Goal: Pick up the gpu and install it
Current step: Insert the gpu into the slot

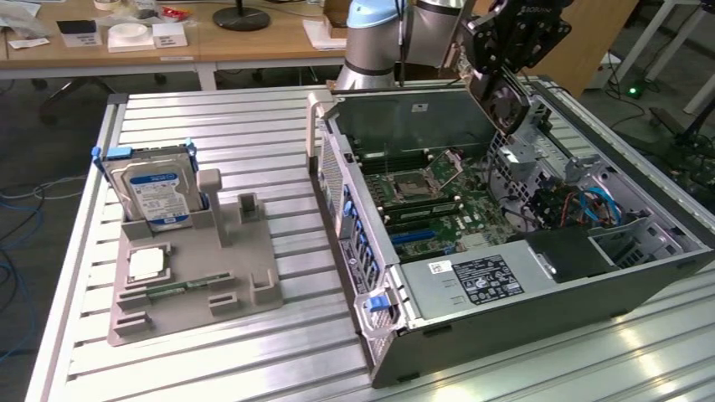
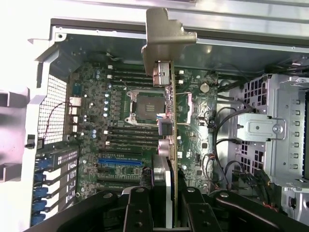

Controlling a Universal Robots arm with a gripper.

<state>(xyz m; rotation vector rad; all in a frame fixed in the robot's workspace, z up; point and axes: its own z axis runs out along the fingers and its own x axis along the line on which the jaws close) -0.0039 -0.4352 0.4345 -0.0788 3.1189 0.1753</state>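
Claw (image 2: pixel 166 195) gripping gpu (image 2: pixel 165 128), hanging lengthwise (bracket (image 2: pixel 164 34) lowest)

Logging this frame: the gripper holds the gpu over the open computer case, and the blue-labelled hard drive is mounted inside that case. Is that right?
Not quite. The hard drive is not in the computer case; the exterior view shows it upright in the grey fixture on the table, at that view's left. The gripper does hold the gpu over the open case.
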